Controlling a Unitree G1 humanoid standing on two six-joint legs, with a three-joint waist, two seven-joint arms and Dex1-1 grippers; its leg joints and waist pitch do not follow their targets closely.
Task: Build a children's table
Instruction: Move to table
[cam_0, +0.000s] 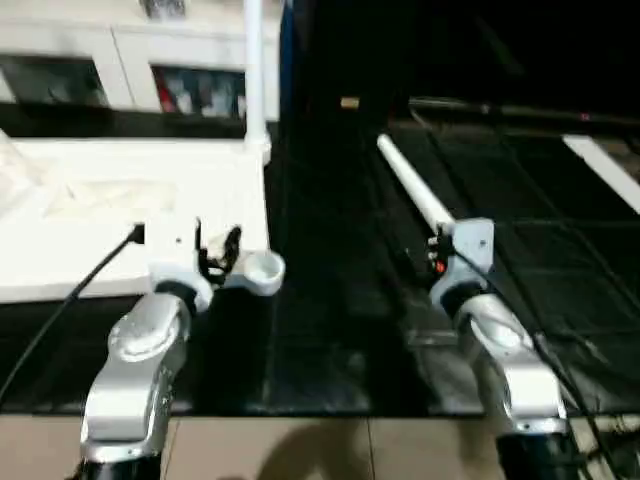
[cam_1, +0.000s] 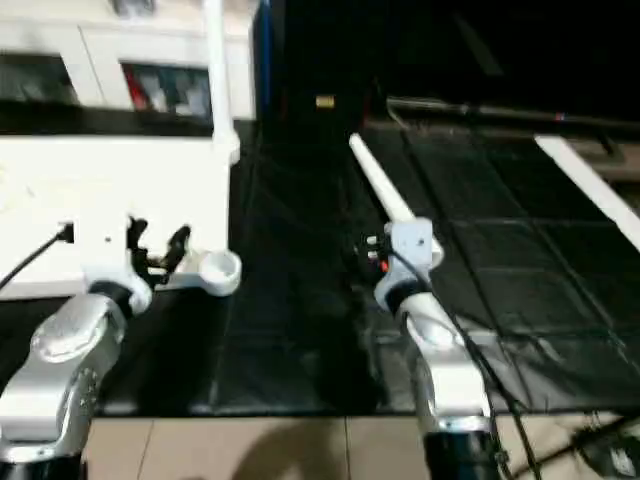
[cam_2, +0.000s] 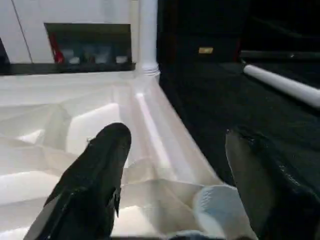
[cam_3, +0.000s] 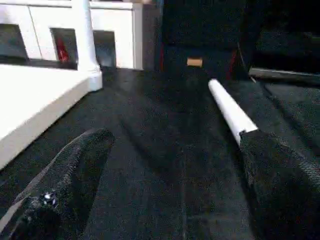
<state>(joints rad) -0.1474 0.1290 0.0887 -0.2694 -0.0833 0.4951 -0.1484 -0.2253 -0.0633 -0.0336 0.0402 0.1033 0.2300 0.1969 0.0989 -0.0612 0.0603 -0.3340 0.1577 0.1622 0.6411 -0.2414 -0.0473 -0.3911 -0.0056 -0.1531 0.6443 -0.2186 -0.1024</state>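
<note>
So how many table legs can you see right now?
3. One leg stands upright in the tabletop's far corner socket, one leg lies on the black mat by the right claw, another at far right. Others may be hidden.

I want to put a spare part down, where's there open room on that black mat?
The mat is bare between the tabletop and the loose leg, and again beyond that leg toward the white strip. It is crowded at the near corner socket by the left gripper, and around the right gripper.
</note>
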